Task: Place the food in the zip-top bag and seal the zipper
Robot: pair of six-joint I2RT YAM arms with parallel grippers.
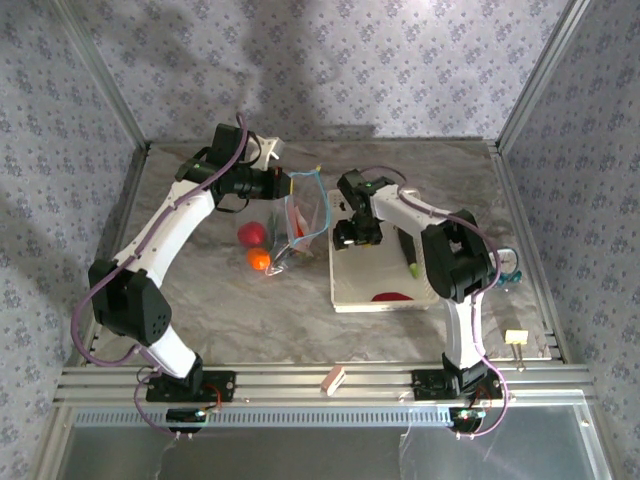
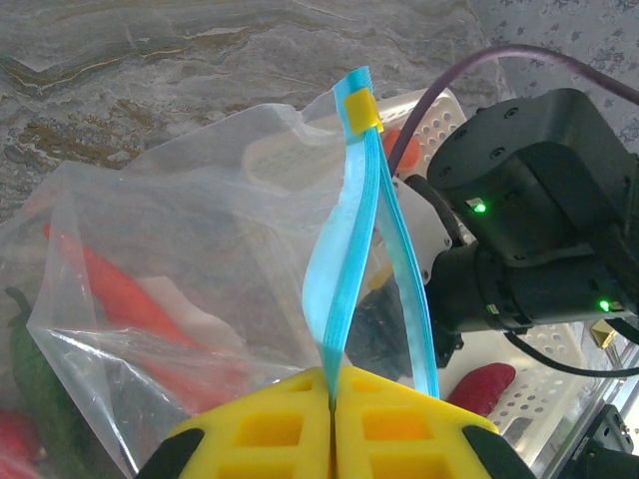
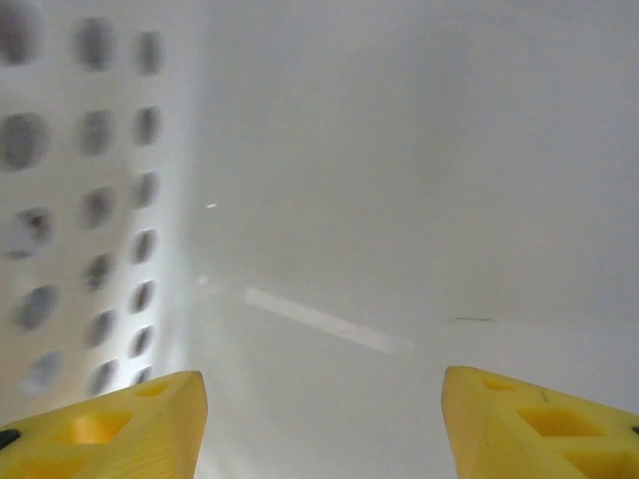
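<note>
open-jawed right gripper [image 3: 319,384] in the white basket [image 1: 350,285], long green vegetable [image 1: 411,262] at its four o'clock, apparently lying twelve-to-six; left gripper [image 2: 331,399] pinches the zipper [image 2: 344,269] of the bag [image 2: 180,230].

Materials and surface finishes
Zip-top bag [image 2: 180,249]: clear, crinkly, glossy plastic. Basket [image 1: 360,280]: white, matt, perforated plastic. Table [image 1: 220,320]: smooth, marble-patterned.

- Marbled grey table [image 1: 230,320].
- Red tomato [image 1: 251,233] and orange [image 1: 259,260] lie left of centre, beside the zip-top bag [image 1: 292,238].
- White perforated basket [image 1: 350,285] sits right.
</note>
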